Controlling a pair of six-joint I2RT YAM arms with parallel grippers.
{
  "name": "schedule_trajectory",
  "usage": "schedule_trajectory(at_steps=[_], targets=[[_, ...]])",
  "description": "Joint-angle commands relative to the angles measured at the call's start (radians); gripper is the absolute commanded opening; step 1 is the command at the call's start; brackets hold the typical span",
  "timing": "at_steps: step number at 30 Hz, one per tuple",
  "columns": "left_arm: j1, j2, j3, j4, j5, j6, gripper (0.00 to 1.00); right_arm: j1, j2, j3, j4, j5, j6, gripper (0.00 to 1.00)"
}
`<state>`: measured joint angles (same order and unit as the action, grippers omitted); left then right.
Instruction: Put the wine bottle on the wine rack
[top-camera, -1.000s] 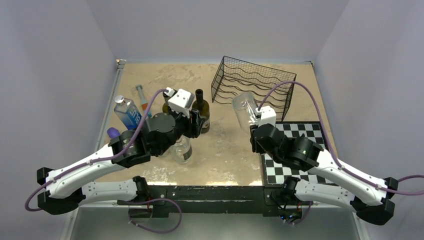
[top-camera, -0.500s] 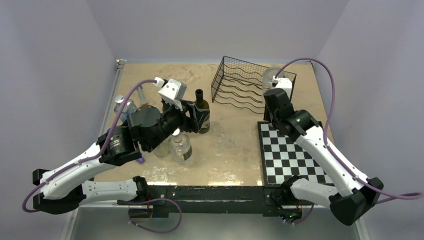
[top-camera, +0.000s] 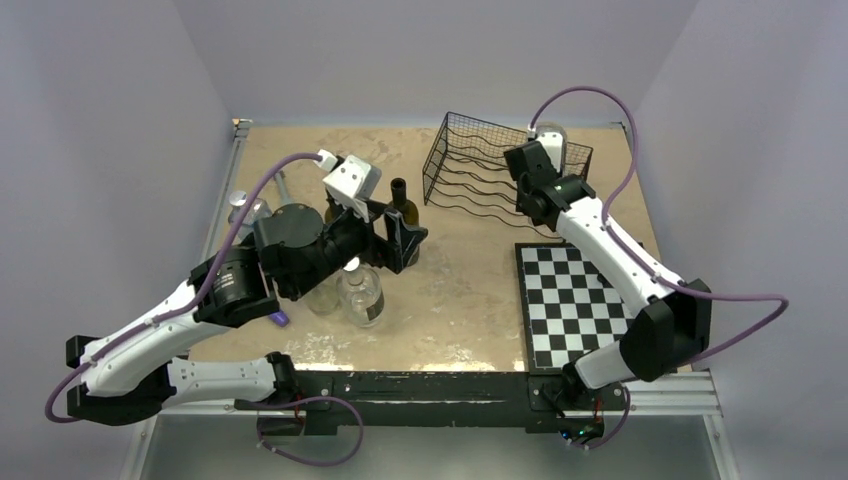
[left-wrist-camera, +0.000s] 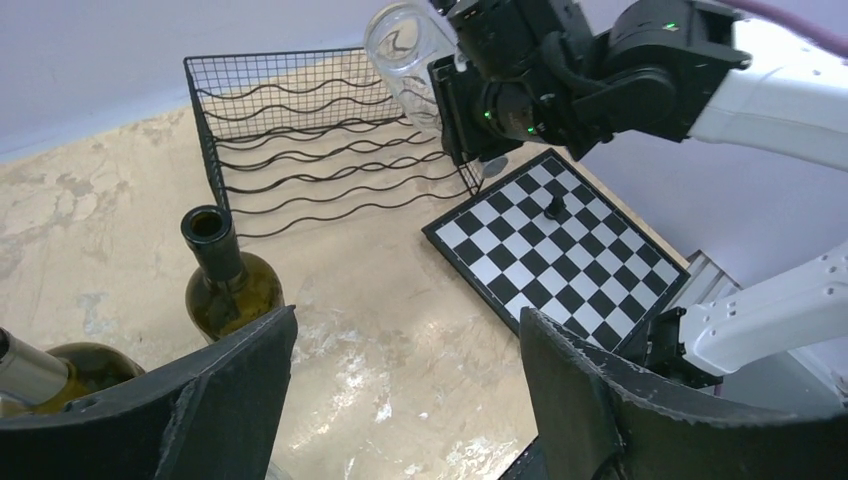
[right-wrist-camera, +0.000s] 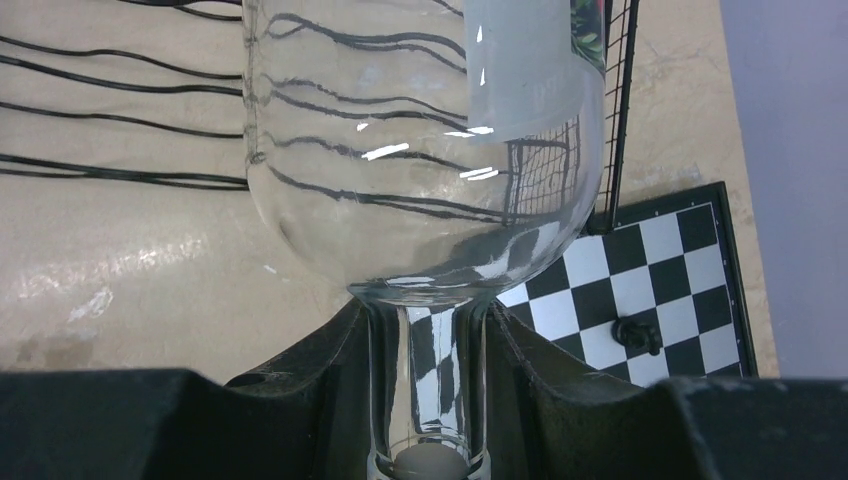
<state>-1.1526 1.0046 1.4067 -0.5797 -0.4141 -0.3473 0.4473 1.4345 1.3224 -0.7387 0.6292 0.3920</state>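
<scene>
The black wire wine rack (top-camera: 470, 172) stands at the back right of the table. My right gripper (top-camera: 535, 172) is shut on the neck of a clear glass wine bottle (top-camera: 549, 141), which is held over the rack's right end. In the right wrist view the neck (right-wrist-camera: 428, 380) sits between both fingers and the rack's wavy wires (right-wrist-camera: 120, 110) show behind the glass. A dark green wine bottle (top-camera: 402, 212) stands upright mid-table. My left gripper (top-camera: 400, 238) is open just in front of it, with nothing between its fingers (left-wrist-camera: 225, 400).
A chessboard (top-camera: 575, 300) lies at the right front with a black piece (left-wrist-camera: 553, 208) on it. Another dark bottle (left-wrist-camera: 40, 370), clear glass bottles (top-camera: 360, 295) and a water bottle (top-camera: 243, 208) crowd the left side near my left arm.
My right arm has carried the clear bottle from mid-table back and right, to over the rack. My left gripper has opened and risen a little.
</scene>
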Motion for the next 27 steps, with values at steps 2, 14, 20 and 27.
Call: schedule_trajectory(at_steps=[2, 14, 20, 27], targets=[[0.002, -0.022, 0.086, -0.017, 0.019, 0.042, 0.87, -0.017, 0.021, 0.1, 0.208, 0.187, -0.015, 0.0], [0.002, -0.052, 0.141, -0.101, -0.014, 0.057, 0.95, -0.074, 0.092, 0.058, 0.315, 0.231, -0.08, 0.0], [0.002, -0.056, 0.137, -0.097, -0.044, 0.06, 0.99, -0.123, 0.113, 0.003, 0.425, 0.206, -0.121, 0.0], [0.002, -0.038, 0.139, -0.097, -0.042, 0.066, 0.99, -0.154, 0.128, -0.065, 0.547, 0.148, -0.223, 0.0]])
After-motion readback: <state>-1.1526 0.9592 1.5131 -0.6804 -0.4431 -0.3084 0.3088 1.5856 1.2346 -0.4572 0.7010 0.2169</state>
